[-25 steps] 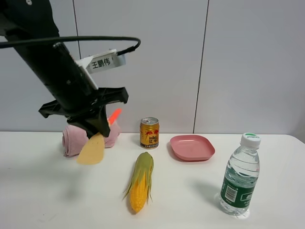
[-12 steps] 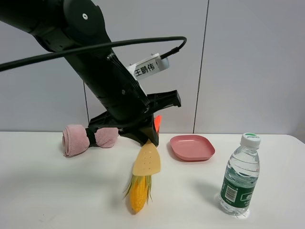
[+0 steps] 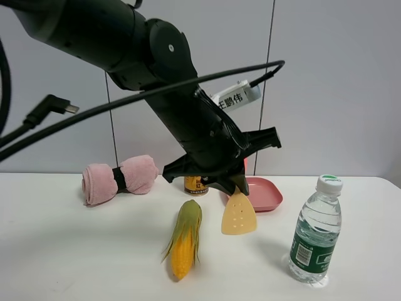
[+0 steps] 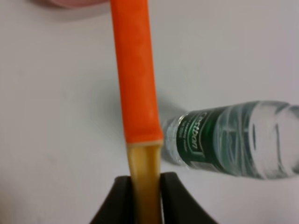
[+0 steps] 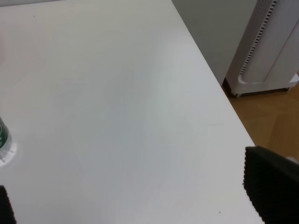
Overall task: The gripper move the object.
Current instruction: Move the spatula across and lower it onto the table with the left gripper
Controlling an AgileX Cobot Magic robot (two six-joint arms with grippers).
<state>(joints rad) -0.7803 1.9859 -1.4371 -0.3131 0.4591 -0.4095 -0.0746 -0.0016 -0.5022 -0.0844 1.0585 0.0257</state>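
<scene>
My left gripper (image 3: 235,183) is shut on the pale-yellow spatula (image 3: 239,216) and holds it in the air. The perforated blade hangs down in front of the pink plate (image 3: 268,195), to the right of the corn cob (image 3: 185,241). In the left wrist view the orange-red handle (image 4: 135,70) runs out from between the two black fingertips (image 4: 122,201), and my left gripper (image 4: 145,198) clamps the pale neck. My right gripper (image 5: 135,196) is open and empty over bare white table near its corner. It does not show in the exterior high view.
A water bottle (image 3: 316,229) stands at the front right and also shows in the left wrist view (image 4: 233,140). A gold can (image 3: 194,184) is partly hidden behind the arm. A pink rolled towel (image 3: 119,177) lies at the back left. The table edge (image 5: 219,98) borders a floor with a white appliance (image 5: 271,46).
My left arm has swung to the right with the spatula, from in front of the towel, over the corn, to in front of the pink plate. The can is now partly covered.
</scene>
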